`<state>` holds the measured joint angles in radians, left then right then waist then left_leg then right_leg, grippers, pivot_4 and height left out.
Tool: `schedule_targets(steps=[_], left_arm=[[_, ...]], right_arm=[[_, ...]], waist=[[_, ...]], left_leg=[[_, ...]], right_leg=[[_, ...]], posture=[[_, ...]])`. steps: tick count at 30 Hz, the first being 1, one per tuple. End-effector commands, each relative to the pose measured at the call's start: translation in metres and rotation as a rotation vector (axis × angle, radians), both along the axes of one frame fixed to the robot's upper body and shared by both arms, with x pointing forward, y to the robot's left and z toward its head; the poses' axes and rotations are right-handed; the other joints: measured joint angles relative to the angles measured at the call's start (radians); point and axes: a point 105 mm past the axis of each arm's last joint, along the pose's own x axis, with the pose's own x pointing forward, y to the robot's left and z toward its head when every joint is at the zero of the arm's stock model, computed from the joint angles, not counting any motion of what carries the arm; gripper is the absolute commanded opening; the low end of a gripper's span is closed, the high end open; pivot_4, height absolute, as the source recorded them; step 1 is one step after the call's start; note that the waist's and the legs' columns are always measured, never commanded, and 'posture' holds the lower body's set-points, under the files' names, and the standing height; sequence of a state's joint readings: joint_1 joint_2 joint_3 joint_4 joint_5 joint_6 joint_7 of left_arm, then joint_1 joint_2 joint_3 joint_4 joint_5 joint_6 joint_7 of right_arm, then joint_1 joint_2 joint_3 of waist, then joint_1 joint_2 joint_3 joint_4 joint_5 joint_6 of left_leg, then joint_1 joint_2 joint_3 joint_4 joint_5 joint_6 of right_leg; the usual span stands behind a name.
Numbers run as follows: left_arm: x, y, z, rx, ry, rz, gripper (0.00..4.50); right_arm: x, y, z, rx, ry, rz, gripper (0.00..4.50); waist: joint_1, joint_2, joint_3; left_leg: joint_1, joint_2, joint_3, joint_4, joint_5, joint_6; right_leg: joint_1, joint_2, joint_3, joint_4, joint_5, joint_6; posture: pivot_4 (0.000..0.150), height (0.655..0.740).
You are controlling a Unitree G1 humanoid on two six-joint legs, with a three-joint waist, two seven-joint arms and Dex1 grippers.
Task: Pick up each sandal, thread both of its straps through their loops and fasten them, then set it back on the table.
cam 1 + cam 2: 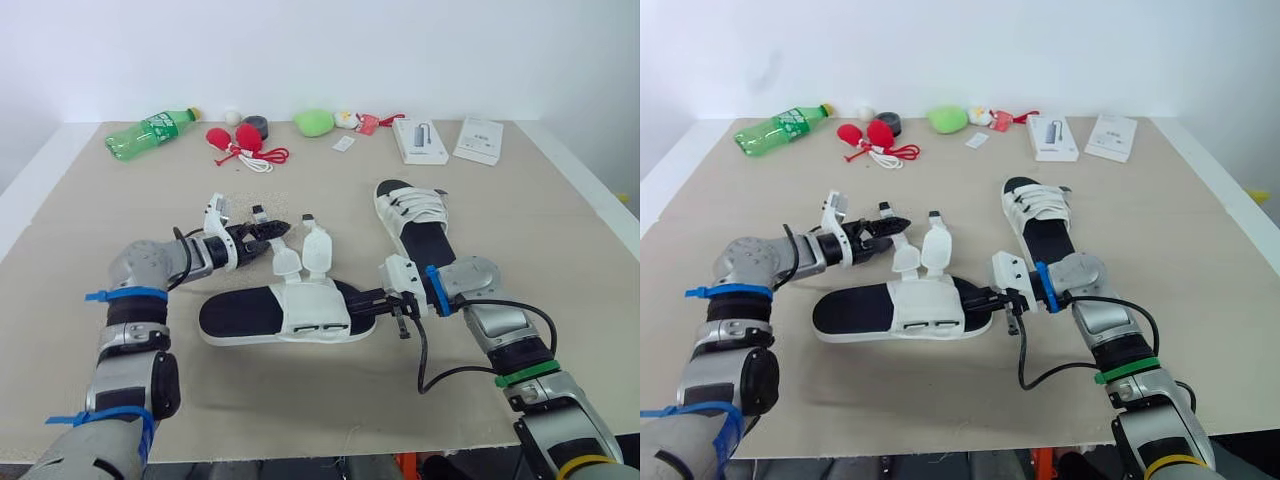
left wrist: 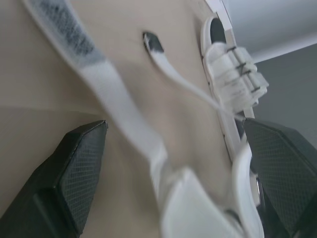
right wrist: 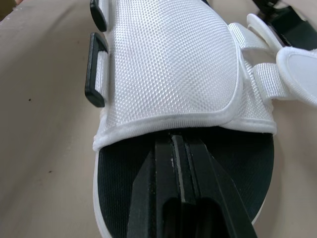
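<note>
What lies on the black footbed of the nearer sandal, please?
The right gripper, shut, lies on the footbed, with its tips at the edge of the white upper. Whatever is beneath that upper is covered.

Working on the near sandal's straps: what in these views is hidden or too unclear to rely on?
- Left wrist view: the strap between the fingers of the open left gripper is blurred, so contact cannot be told.
- Right wrist view: the right gripper lies shut over the insole of the near sandal; its own fingers hide any grip.
- Eye views: strap ends on the far sandal are too small to judge fastening.
</note>
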<state>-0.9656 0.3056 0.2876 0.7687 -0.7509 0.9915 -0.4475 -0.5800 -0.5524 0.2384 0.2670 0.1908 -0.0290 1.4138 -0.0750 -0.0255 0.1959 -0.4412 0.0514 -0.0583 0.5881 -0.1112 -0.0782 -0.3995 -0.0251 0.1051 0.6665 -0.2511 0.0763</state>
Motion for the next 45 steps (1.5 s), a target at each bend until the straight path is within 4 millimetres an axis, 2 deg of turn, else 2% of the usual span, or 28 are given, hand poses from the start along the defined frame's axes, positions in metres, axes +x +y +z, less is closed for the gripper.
schedule_targets(steps=[1, 2, 4, 5, 6, 9, 10, 11, 12, 13, 14, 15, 17, 18, 23, 26, 30, 33, 37, 38, 40, 42, 45], left_arm=[[0.013, 0.0, -0.002, 0.027, -0.017, 0.052, 4.5], [0.015, 0.001, -0.002, 0.025, -0.023, 0.07, 4.5], [0.019, 0.004, -0.003, 0.02, -0.019, 0.098, 4.08], [0.02, 0.004, -0.003, 0.021, -0.022, 0.099, 3.79], [0.02, 0.004, -0.003, 0.021, -0.027, 0.098, 3.68], [0.02, 0.003, -0.003, 0.016, -0.029, 0.088, 2.82], [0.02, 0.003, -0.003, 0.016, -0.029, 0.086, 2.7], [0.02, 0.003, -0.004, 0.019, -0.031, 0.081, 2.11], [0.019, 0.003, -0.004, 0.025, -0.041, 0.073, 2.11], [0.019, 0.003, -0.003, 0.027, -0.052, 0.067, 1.65], [0.019, 0.003, -0.002, 0.025, -0.064, 0.065, 1.48], [0.019, 0.003, -0.001, 0.024, -0.073, 0.064, 0.93], [0.019, 0.003, 0.005, 0.035, -0.133, 0.052, 0.25], [0.02, 0.003, 0.008, 0.039, -0.156, 0.051, 0.09], [0.019, 0.004, 0.017, 0.072, -0.271, 0.038, 0.09], [0.012, -0.002, 0.031, 0.183, -0.472, -0.025, 0.09], [-0.014, -0.018, 0.056, 0.395, -0.822, -0.16, 0.09], [-0.049, -0.033, 0.072, 0.601, -1.171, -0.267, 0.09], [-0.103, -0.043, 0.06, 0.88, -1.613, -0.497, 0.09], [-0.111, -0.042, 0.058, 0.916, -1.692, -0.525, 0.09], [-0.132, -0.034, 0.05, 1.047, -1.958, -0.641, 0.09], [-0.142, -0.025, 0.047, 1.111, -2.133, -0.703, 0.09], [-0.145, -0.018, 0.044, 1.146, -2.267, -0.741, 0.09]], right_arm=[[-0.001, 0.0, 0.006, -0.002, -0.031, 0.003, 0.18], [-0.001, -0.001, 0.006, -0.003, -0.031, 0.002, 0.18], [-0.001, -0.001, 0.006, -0.005, -0.031, 0.001, 0.0], [-0.001, -0.001, 0.006, -0.005, -0.03, 0.001, 0.0], [-0.001, -0.001, 0.006, -0.006, -0.03, 0.002, 0.0], [-0.001, -0.001, 0.005, -0.009, -0.027, 0.003, 0.0], [-0.002, -0.001, 0.005, -0.01, -0.025, 0.004, 0.0], [-0.001, -0.001, 0.005, -0.012, -0.024, 0.004, 0.0], [-0.001, -0.001, 0.005, -0.013, -0.024, 0.005, 0.0], [-0.001, -0.001, 0.005, -0.015, -0.024, 0.005, 0.0], [-0.001, -0.001, 0.005, -0.017, -0.024, 0.006, 0.0], [-0.001, -0.001, 0.005, -0.017, -0.024, 0.006, 0.0], [0.0, -0.002, 0.004, -0.021, -0.025, 0.008, 0.0], [0.0, -0.002, 0.004, -0.023, -0.026, 0.01, 0.0], [0.0, -0.001, 0.004, -0.026, -0.027, 0.015, 0.0], [0.0, -0.001, 0.004, -0.027, -0.028, 0.017, 0.0], [0.0, -0.002, 0.004, -0.029, -0.034, 0.018, 0.0], [0.001, -0.003, 0.005, -0.031, -0.038, 0.015, 0.0], [0.001, -0.005, 0.004, -0.036, -0.041, 0.013, 0.0], [0.001, -0.005, 0.004, -0.037, -0.042, 0.014, 0.0], [0.002, -0.006, 0.004, -0.043, -0.045, 0.016, 0.0], [0.003, -0.007, 0.004, -0.046, -0.046, 0.017, 0.0], [0.003, -0.006, 0.003, -0.049, -0.047, 0.02, 0.0]], waist=[[0.0, 0.0, 0.0], [0.0, 0.0, 0.0], [0.0, 0.0, 0.0], [0.0, 0.0, 0.0], [0.0, 0.0, 0.0], [-0.001, 0.0, 0.0], [-0.001, 0.0, 0.0], [-0.001, 0.0, 0.0], [-0.001, 0.0, 0.0], [-0.001, 0.0, 0.0], [-0.001, 0.0, 0.0], [-0.001, 0.0, 0.0], [-0.001, 0.0, 0.0], [-0.001, 0.0, 0.0], [-0.001, 0.0, 0.0], [-0.001, 0.0, 0.0], [0.0, 0.0, 0.0], [0.002, 0.0, 0.0], [0.001, 0.0, 0.0], [0.001, 0.0, 0.0], [0.002, 0.0, 0.0], [0.003, 0.0, 0.0], [0.002, 0.0, 0.0]], left_leg=[[0.0, 0.0, 0.0, 0.0, 0.0, 0.0], [0.0, 0.0, 0.0, 0.0, 0.0, 0.0], [0.0, 0.0, 0.0, 0.0, 0.0, -0.001], [0.0, 0.0, 0.0, 0.0, 0.001, -0.001], [0.0, 0.0, 0.0, 0.0, 0.001, -0.001], [0.0, 0.0, 0.0, 0.0, 0.001, -0.001], [0.0, 0.0, 0.0, -0.001, 0.001, -0.001], [0.0, 0.0, 0.0, -0.001, 0.001, -0.001], [0.0, 0.0, 0.0, -0.001, 0.001, -0.001], [0.0, 0.0, 0.0, -0.001, 0.001, -0.001], [0.0, 0.0, 0.0, -0.001, 0.001, -0.001], [0.0, 0.0, 0.0, -0.001, 0.001, -0.001], [-0.001, 0.0, 0.0, -0.001, 0.001, -0.001], [-0.001, 0.0, 0.0, -0.002, 0.001, -0.001], [-0.001, 0.0, 0.0, -0.002, 0.001, -0.001], [-0.001, 0.0, 0.0, -0.002, 0.001, -0.001], [-0.001, 0.0, 0.0, -0.002, 0.001, -0.001], [-0.001, 0.0, 0.001, -0.004, 0.001, -0.002], [0.0, 0.001, 0.003, -0.005, 0.001, -0.002], [0.0, 0.001, 0.003, -0.005, 0.001, -0.001], [0.0, 0.001, 0.003, -0.005, 0.001, -0.001], [0.0, 0.001, 0.004, -0.005, 0.002, 0.0], [0.001, 0.0, 0.007, -0.005, 0.003, 0.001]], right_leg=[[0.0, 0.0, 0.0, 0.0, 0.0, 0.0], [0.0, 0.0, 0.0, 0.0, 0.0, 0.0], [0.0, 0.0, 0.0, 0.0, 0.0, 0.0], [0.0, 0.0, 0.0, 0.0, 0.001, 0.0], [0.0, 0.0, 0.0, 0.0, 0.001, 0.0], [0.0, 0.0, 0.0, 0.0, 0.001, 0.0], [0.0, 0.0, 0.0, 0.0, 0.001, 0.0], [0.0, 0.0, 0.0, 0.0, 0.001, 0.0], [0.0, 0.0, 0.0, 0.0, 0.001, 0.0], [0.0, 0.0, 0.0, 0.0, 0.001, 0.0], [0.0, 0.0, 0.0, 0.0, 0.001, 0.0], [0.0, 0.0, 0.0, 0.0, 0.001, 0.0], [-0.001, 0.0, 0.0, 0.0, 0.0, 0.0], [-0.001, 0.0, 0.0, 0.0, 0.0, 0.0], [-0.001, 0.0, 0.0, -0.001, 0.0, 0.0], [-0.001, 0.0, 0.0, -0.001, 0.0, 0.0], [-0.002, 0.0, 0.0, -0.001, 0.0, 0.0], [-0.002, 0.0, 0.002, -0.001, 0.0, 0.0], [-0.003, 0.0, 0.003, -0.002, 0.0, -0.001], [-0.002, 0.0, 0.004, -0.002, -0.001, -0.001], [-0.002, -0.001, 0.004, -0.002, -0.003, -0.006], [-0.003, -0.001, 0.005, -0.002, -0.002, -0.007], [-0.002, -0.003, 0.006, -0.002, -0.001, -0.007]], posture=[[0.15, 0.74], [0.15, 0.74], [0.15, 0.74], [0.15, 0.74], [0.15, 0.74], [0.15, 0.74], [0.15, 0.74], [0.15, 0.74], [0.15, 0.74], [0.15, 0.74], [0.15, 0.74], [0.15, 0.74], [0.15, 0.74], [0.15, 0.74], [0.15, 0.74], [0.15, 0.74], [0.15, 0.74], [0.15, 0.74], [0.15, 0.74], [0.15, 0.74], [0.15, 0.74], [0.15, 0.74], [0.15, 0.74]])
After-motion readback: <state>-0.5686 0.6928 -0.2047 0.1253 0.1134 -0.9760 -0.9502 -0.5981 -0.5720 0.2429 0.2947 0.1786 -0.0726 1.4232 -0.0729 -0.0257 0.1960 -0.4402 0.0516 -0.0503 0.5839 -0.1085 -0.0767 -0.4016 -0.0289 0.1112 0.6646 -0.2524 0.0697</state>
